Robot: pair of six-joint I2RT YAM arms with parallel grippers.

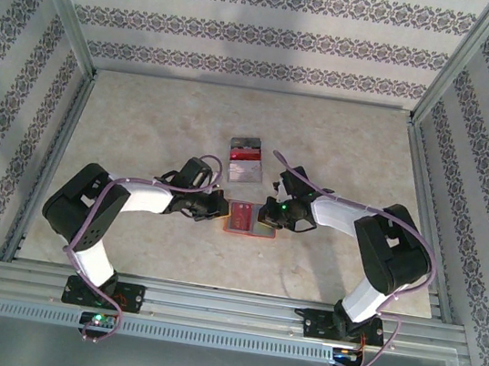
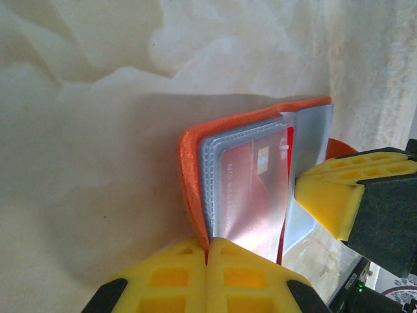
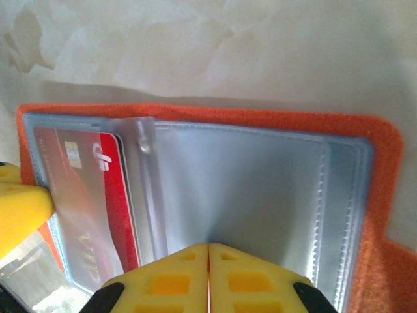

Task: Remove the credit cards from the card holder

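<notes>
Inspecting from overhead: the table [image 1: 143, 122] is pale and marbled. My left arm [image 1: 98, 207] and right arm [image 1: 382, 245] both reach inward and meet near its middle. The card holder [image 1: 244, 218] sits between my two pincers, spread open with the grey-blue inner side up and the orange cover showing around the rim. I cannot tell whether it rests fully flat on the surface. A clear tray [image 1: 245, 157] with red and pale contents lies just beyond the holder, apart from it.

On my left wrist view, one red card [image 2: 251, 176] with a visible chip is seated inside a clear sleeve, on the half nearer my left side.

Left pincer [image 2: 208, 251]: fingers pressed tight together, clamped on the holder's edge where the orange cover and the clear sleeves meet.

Right pincer [image 3: 208, 255]: fingers likewise drawn together, over the middle of the grey-blue leaf on the opposite half. One of its yellow pads also shows in the left wrist view, bearing on that same leaf beside the card.
</notes>
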